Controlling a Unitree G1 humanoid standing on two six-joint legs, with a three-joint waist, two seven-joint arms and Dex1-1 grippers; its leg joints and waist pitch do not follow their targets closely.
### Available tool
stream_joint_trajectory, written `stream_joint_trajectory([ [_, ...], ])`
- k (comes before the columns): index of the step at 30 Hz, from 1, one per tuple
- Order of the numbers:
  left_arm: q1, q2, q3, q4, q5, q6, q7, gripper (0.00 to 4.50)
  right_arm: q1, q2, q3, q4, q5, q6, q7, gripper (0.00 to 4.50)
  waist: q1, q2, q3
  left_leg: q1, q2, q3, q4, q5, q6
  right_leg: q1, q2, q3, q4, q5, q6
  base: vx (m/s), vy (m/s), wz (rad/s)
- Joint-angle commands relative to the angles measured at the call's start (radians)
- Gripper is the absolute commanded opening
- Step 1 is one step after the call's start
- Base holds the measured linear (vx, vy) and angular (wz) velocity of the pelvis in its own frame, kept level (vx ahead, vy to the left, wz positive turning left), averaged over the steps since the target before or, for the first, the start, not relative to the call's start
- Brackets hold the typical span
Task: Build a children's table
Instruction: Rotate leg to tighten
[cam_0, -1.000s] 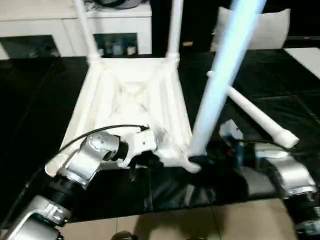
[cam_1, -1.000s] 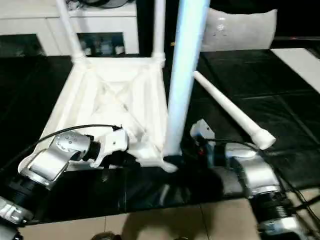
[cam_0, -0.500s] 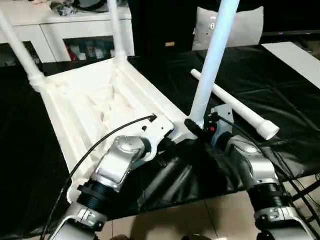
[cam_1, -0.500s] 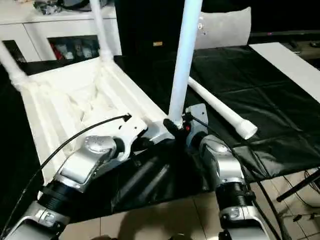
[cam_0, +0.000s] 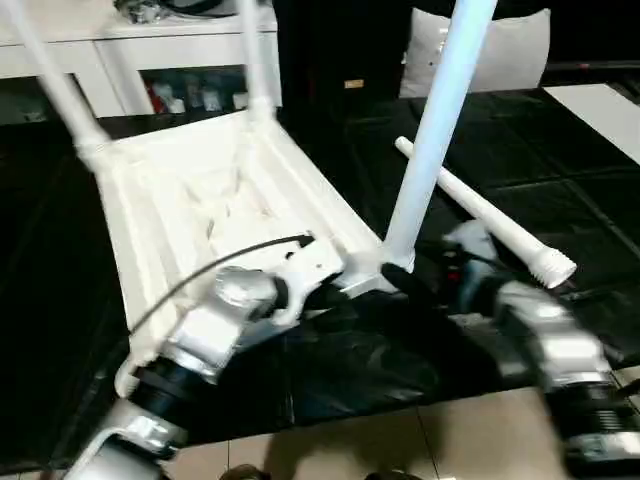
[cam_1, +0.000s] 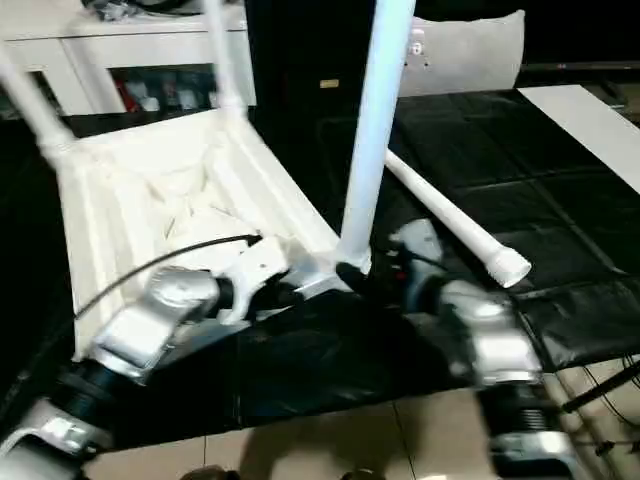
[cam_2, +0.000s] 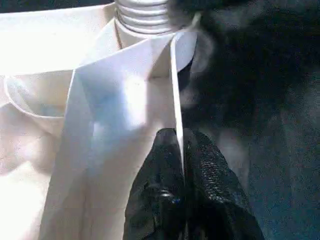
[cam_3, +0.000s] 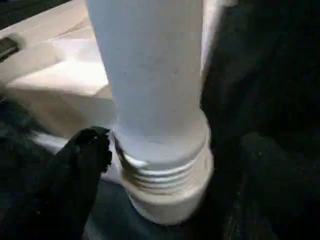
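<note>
The children's table lies upside down: its white ribbed tabletop (cam_0: 200, 190) rests on the black cover. Two legs (cam_0: 50, 80) (cam_0: 255, 60) stand in the far corner sockets. A third leg (cam_0: 430, 130) stands upright in the near right corner socket, its threaded base (cam_3: 165, 170) showing. A fourth leg (cam_0: 480, 215) lies loose on the cover to the right. My left gripper (cam_2: 179, 137) is shut on a thin rib of the tabletop beside that near corner. My right gripper (cam_0: 400, 275) is open, its fingers (cam_3: 85, 150) spread either side of the third leg's base.
The black-covered work table (cam_0: 560, 170) ends just in front of my arms, with tiled floor (cam_0: 400, 450) below. A white cabinet (cam_0: 150, 50) and a white cushion (cam_0: 510, 50) stand behind. A white board (cam_0: 600, 105) lies at the far right.
My right gripper's fingers have spread apart off the upright leg's base, and the right arm has shifted a little to the right. The left gripper keeps its pinch. The camera has moved.
</note>
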Motion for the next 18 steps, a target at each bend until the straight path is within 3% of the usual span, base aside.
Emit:
stream_joint_trajectory([
  [1,-0.007,0.011,-0.048,0.023,0.011,-0.025,-0.055,0.00,0.004,-0.010,0.017,-0.032,0.011,-0.004,0.053,4.47,0.002,-0.011,-0.055,0.004,0.033,-0.007,-0.064,-0.171,0.081,0.053,-0.071,0.041,-0.086,-0.237,-0.174,0.000,0.000,0.00],
  [4,-0.011,0.061,-0.076,0.032,0.001,-0.108,-0.158,0.00,0.013,-0.079,0.050,-0.082,0.033,0.029,0.187,4.47,0.008,-0.009,-0.058,0.005,0.036,-0.009,-0.064,-0.160,0.083,0.053,-0.073,0.042,-0.081,-0.220,-0.179,0.000,0.000,0.00],
  [10,-0.011,0.138,-0.128,0.013,-0.026,-0.186,-0.331,0.00,-0.001,-0.129,0.095,-0.077,0.033,0.003,0.312,4.47,0.027,-0.011,-0.063,0.009,0.040,-0.005,-0.060,-0.126,0.086,0.052,-0.073,0.041,-0.068,-0.139,-0.218,0.000,0.000,0.00],
  [18,-0.026,0.152,-0.138,0.053,-0.021,-0.232,-0.372,0.00,0.004,-0.139,0.126,-0.085,0.048,0.039,0.381,3.91,0.039,-0.013,-0.062,0.009,0.040,-0.005,-0.060,-0.135,0.076,0.053,-0.075,0.041,-0.069,-0.168,-0.213,0.000,0.000,0.00],
])
